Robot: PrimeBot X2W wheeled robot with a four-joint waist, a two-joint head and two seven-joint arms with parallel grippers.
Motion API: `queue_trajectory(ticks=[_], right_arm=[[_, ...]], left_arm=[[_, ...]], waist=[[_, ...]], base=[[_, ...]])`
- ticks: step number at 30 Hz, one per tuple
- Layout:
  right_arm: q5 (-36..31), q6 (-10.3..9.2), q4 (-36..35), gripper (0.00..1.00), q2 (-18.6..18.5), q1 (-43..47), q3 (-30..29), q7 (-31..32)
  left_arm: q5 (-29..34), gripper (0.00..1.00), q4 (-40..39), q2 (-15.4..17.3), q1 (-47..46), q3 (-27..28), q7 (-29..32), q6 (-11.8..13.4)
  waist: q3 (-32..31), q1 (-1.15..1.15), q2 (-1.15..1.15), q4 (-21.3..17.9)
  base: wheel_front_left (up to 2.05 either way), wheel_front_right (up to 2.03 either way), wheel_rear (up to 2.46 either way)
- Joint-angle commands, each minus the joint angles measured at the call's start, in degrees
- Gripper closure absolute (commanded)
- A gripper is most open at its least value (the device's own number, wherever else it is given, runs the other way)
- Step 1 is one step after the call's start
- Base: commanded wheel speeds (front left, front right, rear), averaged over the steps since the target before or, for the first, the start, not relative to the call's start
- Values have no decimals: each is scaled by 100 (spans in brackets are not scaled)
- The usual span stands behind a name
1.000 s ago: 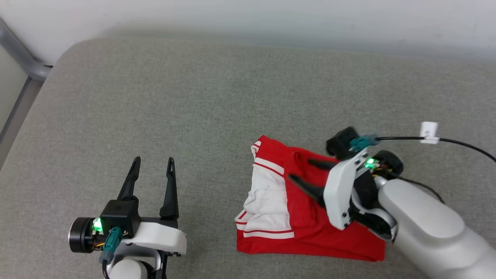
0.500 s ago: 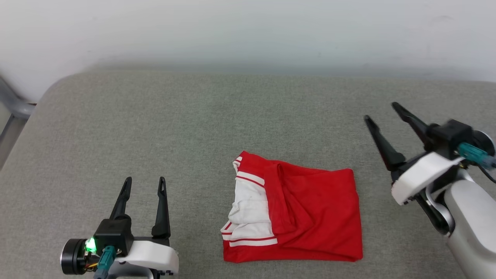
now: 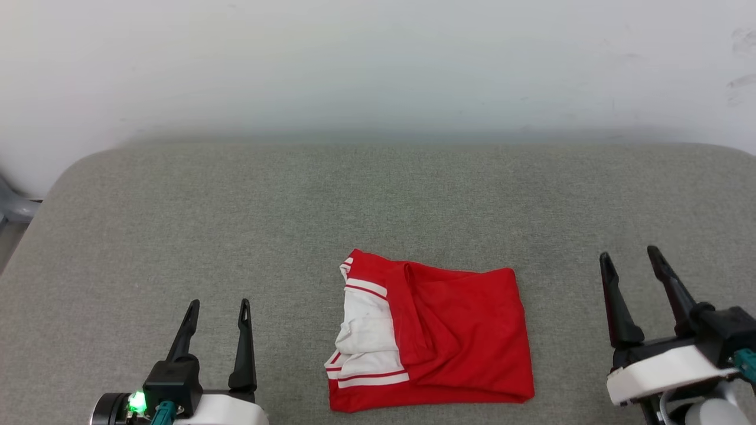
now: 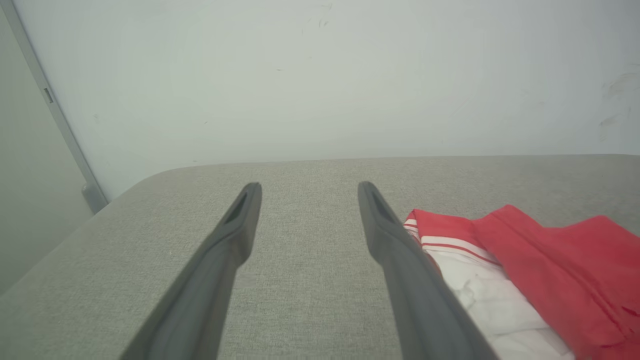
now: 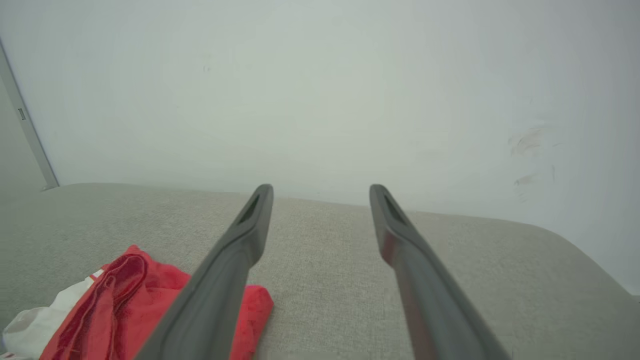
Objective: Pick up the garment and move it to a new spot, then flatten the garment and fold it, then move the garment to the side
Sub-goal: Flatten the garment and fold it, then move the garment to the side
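Observation:
The garment (image 3: 437,336) lies folded into a compact red rectangle near the front middle of the grey surface, its white striped sleeve showing on the left side. No lettering shows. My left gripper (image 3: 218,304) stands open at the lower left, well apart from it, with nothing between its fingers. At the lower right, my right gripper (image 3: 629,255) is open and empty too, off the cloth. The left wrist view has the garment (image 4: 525,265) to the right of the open left gripper (image 4: 306,186). In the right wrist view the garment (image 5: 135,300) lies lower left of the open right gripper (image 5: 320,189).
The grey padded surface (image 3: 295,206) runs to a pale wall (image 3: 378,65) at the back. Its rounded corner and a grey metal frame piece (image 3: 15,206) are at the far left.
My right gripper has lifted off the garment and drawn back to the lower right, leaving it lying folded. The head camera has tilted up, showing more wall. The left gripper stays open.

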Motion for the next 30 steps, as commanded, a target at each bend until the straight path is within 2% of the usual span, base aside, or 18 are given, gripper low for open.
queue_trajectory(ticks=[1, 7, 16, 26, 30], right_arm=[[-17, -5, -49, 0, 44, 75, -26, -7], [-121, -5, -261, 0, 339, 560, -207, -8], [-145, -5, -241, 0, 520, 883, -327, -8], [-171, -5, -195, 0, 550, 634, -349, -8], [-105, -5, -236, 0, 320, 262, -308, -9]], left_arm=[[11, 0, -29, -1, 40, 15, -29, 15], [12, 0, -57, -1, 208, 43, -29, -17], [26, 0, -1, -2, 317, 33, -29, -33], [37, 0, 81, -2, 316, 27, -29, -41], [34, 0, 96, -2, 265, 12, -29, -53]], waist=[[-23, 1, 0, -29], [-90, 1, 0, -70], [-174, 1, 0, -62], [-197, 1, 0, -60], [-161, 1, 0, -52]], base=[[0, 0, 0], [0, 0, 0], [0, 0, 0], [0, 0, 0], [0, 0, 0]])
